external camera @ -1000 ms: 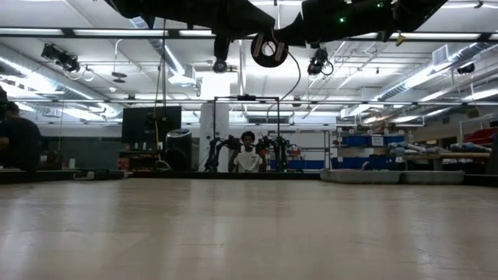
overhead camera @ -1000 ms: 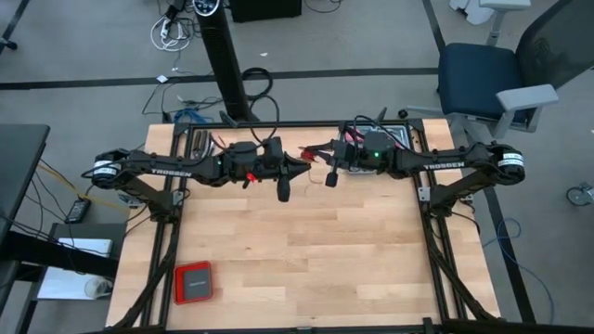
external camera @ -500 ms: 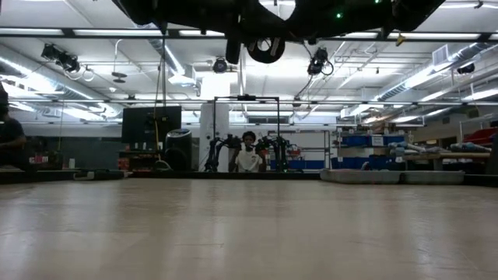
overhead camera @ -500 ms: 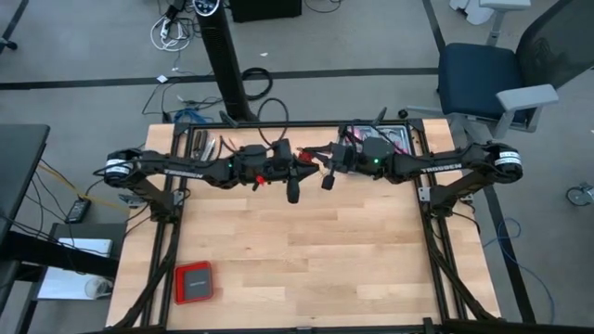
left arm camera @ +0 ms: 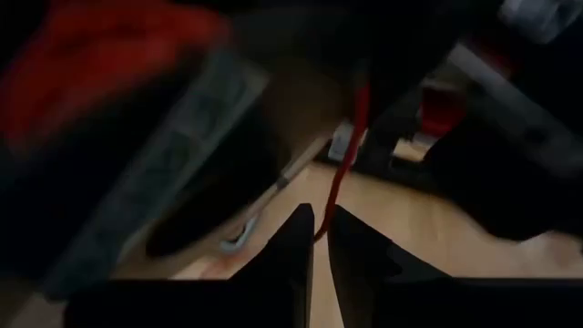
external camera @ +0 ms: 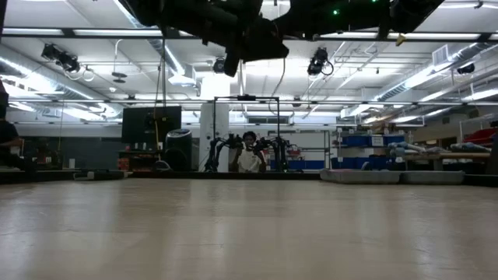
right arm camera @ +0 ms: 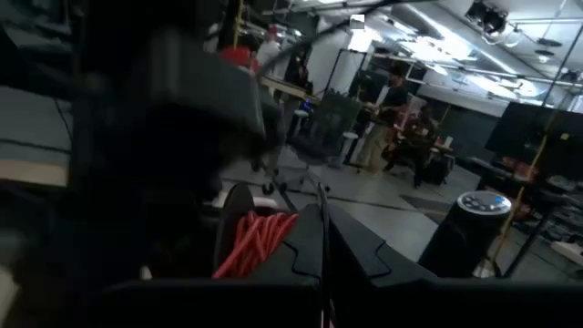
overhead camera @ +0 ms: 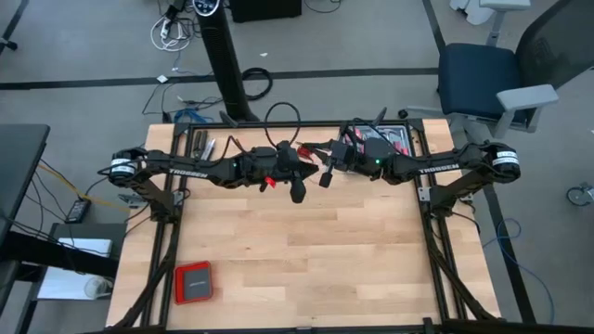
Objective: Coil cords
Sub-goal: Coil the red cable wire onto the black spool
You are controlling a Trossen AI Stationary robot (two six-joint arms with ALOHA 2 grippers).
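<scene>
2 grippers met nose to nose above table. Left gripper (left arm camera: 315, 239) nearly closed, pinching red cord (left arm camera: 344, 155). Right gripper (right arm camera: 321, 251) closed, cord bundle beside its jaws. Advice: keep cord taut, loops even.

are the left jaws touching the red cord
Touching. In the left wrist view the thin red cord runs down into the narrow slit at the left gripper, whose jaws stand nearly closed on it above the table.
</scene>
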